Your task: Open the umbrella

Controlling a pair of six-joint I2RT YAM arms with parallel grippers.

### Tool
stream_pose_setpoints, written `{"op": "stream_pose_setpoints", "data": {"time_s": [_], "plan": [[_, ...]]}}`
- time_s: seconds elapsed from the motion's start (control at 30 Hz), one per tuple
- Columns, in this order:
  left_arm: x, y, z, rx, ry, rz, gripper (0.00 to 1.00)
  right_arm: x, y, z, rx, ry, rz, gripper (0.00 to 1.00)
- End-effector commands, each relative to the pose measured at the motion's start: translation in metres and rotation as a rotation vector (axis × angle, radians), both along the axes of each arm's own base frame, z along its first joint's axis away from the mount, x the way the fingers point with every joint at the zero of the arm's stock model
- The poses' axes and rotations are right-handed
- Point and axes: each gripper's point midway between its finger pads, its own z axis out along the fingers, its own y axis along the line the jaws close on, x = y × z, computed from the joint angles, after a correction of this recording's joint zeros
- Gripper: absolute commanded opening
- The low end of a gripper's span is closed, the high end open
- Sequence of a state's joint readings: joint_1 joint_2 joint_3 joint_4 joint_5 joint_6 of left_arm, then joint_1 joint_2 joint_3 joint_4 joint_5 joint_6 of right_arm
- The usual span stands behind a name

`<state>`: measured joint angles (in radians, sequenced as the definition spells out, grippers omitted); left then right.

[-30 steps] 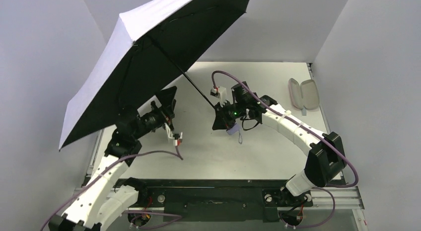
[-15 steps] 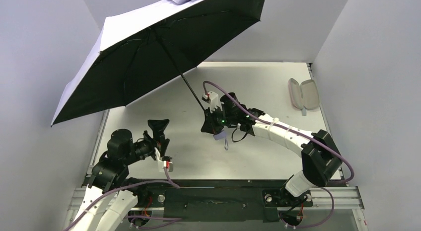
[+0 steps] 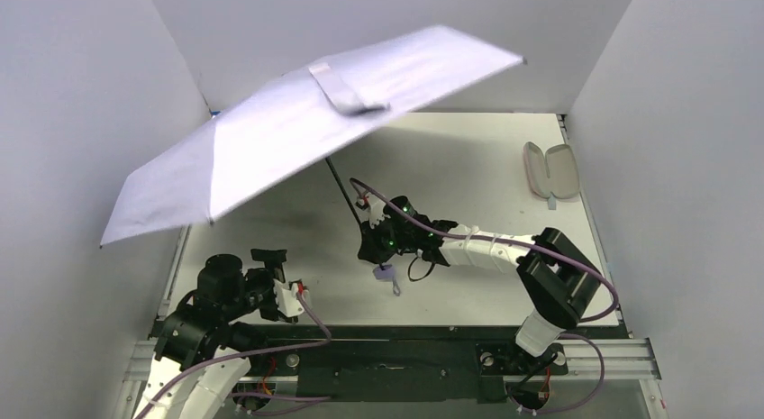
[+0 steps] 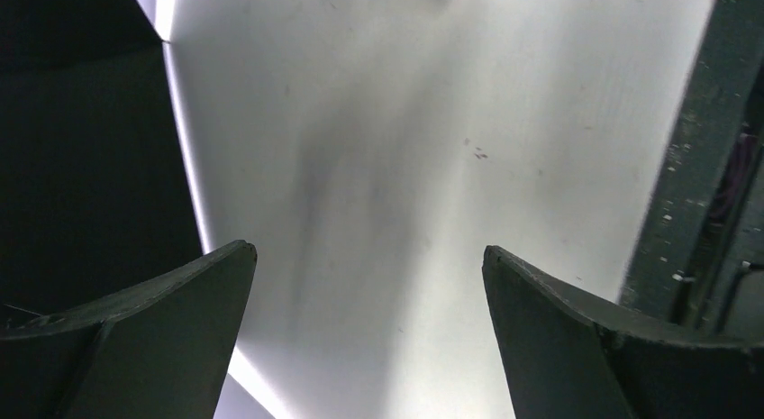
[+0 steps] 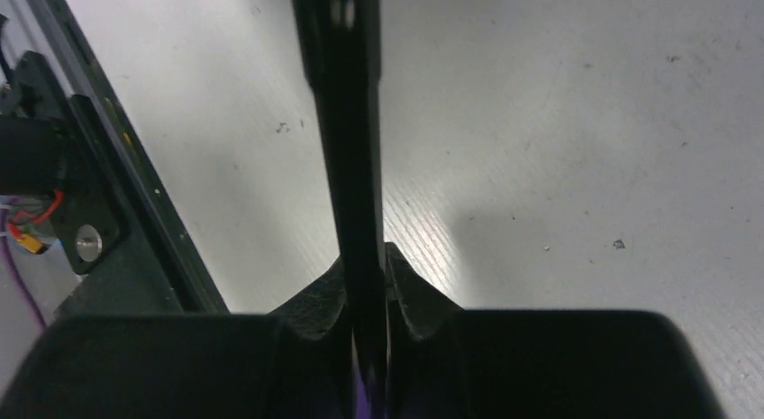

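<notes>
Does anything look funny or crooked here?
Yes. The open umbrella hangs tilted, its left edge dipping low, not upright. Only the right gripper holds it, pinching the thin black shaft low down. The left gripper is open and empty. The glasses case lies open, far right.

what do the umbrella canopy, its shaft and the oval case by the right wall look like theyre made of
Umbrella canopy: thin woven fabric, probably, matte pale lavender, stretched in flat panels.
Shaft: likely metal, thin, straight, glossy black with small highlights.
Oval case: looks like hard plastic or a leatherette shell, pale and smooth; too small to tell which.
</notes>
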<state>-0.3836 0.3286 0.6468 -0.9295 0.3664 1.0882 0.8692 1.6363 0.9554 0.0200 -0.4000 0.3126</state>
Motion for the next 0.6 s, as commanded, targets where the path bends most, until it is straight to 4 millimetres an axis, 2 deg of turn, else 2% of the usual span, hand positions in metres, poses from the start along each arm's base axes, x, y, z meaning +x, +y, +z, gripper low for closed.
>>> {"op": "stream_pose_setpoints", "data": {"time_s": [0.0,0.1,0.27,0.3,0.4,0.43,0.57], "plan": [[-0.021,0.02,-0.031,0.032,0.153,0.113,0.97,0.01,0.003,-0.005,0.014,-0.057,-0.019,0.1],[-0.023,0.031,-0.047,0.067,0.199,0.179,0.97,0.003,-0.006,-0.023,-0.022,-0.044,-0.018,0.14],[-0.017,0.046,-0.056,0.124,0.213,0.263,0.97,-0.002,-0.014,-0.032,-0.049,-0.046,-0.016,0.36],[-0.016,0.049,-0.057,0.138,0.215,0.274,0.97,-0.002,-0.014,-0.03,-0.048,-0.053,-0.017,0.42],[-0.014,0.054,-0.061,0.174,0.229,0.298,0.97,-0.002,-0.017,-0.024,-0.053,-0.064,-0.02,0.54],[-0.013,0.057,-0.062,0.19,0.234,0.311,0.97,0.0,-0.018,-0.017,-0.047,-0.083,-0.018,0.6],[-0.006,0.065,-0.067,0.226,0.258,0.375,0.97,0.0,-0.024,-0.002,-0.063,-0.128,0.002,0.71]]}}
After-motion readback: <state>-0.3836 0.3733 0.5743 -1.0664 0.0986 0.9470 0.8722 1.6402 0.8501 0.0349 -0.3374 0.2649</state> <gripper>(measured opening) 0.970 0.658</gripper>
